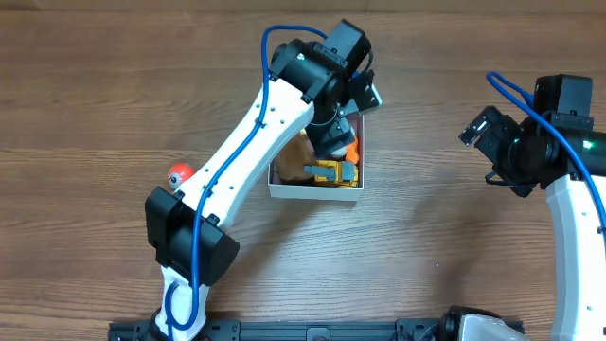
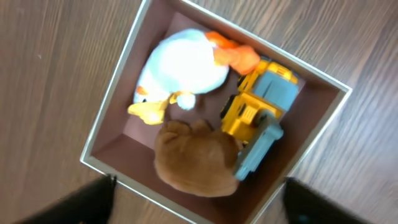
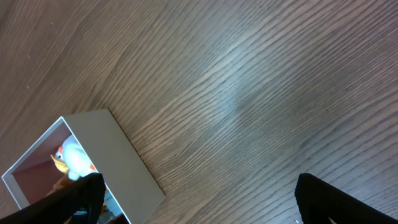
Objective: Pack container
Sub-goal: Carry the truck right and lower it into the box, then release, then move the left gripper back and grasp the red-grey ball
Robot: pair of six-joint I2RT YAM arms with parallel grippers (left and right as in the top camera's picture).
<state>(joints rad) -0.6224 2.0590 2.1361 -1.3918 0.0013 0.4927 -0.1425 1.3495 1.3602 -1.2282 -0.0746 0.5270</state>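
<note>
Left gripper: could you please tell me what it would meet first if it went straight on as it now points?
Most likely the brown plush toy in the container, which lies right ahead of the open left gripper. The yellow truck sits just beside it, and depth is hard to judge.

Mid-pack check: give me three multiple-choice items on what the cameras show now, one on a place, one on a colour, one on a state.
1. Where is the orange-red ball?
A) in the container
B) on the table, outside it
C) on the floor

2. What colours is the toy truck?
A) yellow and blue-grey
B) green
C) all red

3. The left claw is:
A) shut on the truck
B) open and empty
C) shut on a plush

Answers:
1 B, the overhead view shows it on bare wood.
2 A, the left wrist view shows both colours.
3 B, its fingers stand wide apart, holding nothing.
</note>
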